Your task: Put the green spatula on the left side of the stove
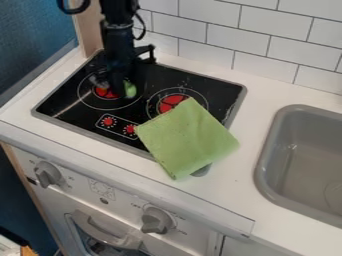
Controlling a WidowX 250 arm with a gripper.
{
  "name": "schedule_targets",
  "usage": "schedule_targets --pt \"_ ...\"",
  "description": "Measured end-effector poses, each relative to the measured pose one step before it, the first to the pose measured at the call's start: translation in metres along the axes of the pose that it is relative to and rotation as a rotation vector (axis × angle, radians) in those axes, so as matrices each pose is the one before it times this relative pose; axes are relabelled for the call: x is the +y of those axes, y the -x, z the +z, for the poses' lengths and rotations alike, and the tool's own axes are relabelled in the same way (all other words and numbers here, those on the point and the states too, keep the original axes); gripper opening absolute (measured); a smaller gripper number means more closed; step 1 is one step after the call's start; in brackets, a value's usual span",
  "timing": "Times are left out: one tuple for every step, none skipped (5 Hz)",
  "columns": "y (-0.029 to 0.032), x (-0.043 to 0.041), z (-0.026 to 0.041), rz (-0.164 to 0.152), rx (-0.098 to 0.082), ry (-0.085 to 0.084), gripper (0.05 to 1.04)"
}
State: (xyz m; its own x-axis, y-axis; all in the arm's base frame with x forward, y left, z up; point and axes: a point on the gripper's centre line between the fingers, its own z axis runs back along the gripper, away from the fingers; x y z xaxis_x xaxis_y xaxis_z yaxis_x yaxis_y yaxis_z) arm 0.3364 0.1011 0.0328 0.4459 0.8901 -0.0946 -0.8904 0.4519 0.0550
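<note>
"Where's the green spatula [129,89]?"

"Right beside the hand [115,86], on its picture-right side, over the stove's [160,80] picture-left burner. I see a small, rounded, bright green part; the rest I can't make out."

"Has the hand got hold of it?"

"Can't tell, nor how far open the hand is. It's dark on dark down there."

"What edges are near?"

"The stove's grey rim passes close behind the hand and also lies off to its picture-left. Past that comes a strip of white tabletop [257,107], then the tiled wall [207,37] behind."

"And room to move?"

"Glossy black stovetop stretches from the hand toward the near picture-left corner. Toward the camera and picture-right, there's a pale green cloth [187,135], lying across part of the other burner and over the near rim onto the tabletop. A grey rounded piece [201,171] pokes out from under it."

"Farther out?"

"The grey sink [262,167], well apart from the hand, past the cloth on the picture-right."
</note>
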Motion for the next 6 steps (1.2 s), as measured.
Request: schedule_targets --pt "-0.00064 0.00958 -0.00204 0.0227 -0.0312 -0.0321 0.433" --pt "-0.00293 0.00298 -0.00069 0.0083 -0.0306 -0.0008 0.487" --pt "-0.00109 0.00505 0.00092 0.0126 0.0132 -0.0176 0.812" --pt "-0.00213 0.00428 0.00159 0.0151 -0.0105 -0.0194 0.997" --pt "-0.0028 0.00174 0.01386 0.0069 -0.0376 0.0146 1.001" --pt "0.00183 0.00373 0.02624 -0.0183 -0.0283 0.0361 1.001"
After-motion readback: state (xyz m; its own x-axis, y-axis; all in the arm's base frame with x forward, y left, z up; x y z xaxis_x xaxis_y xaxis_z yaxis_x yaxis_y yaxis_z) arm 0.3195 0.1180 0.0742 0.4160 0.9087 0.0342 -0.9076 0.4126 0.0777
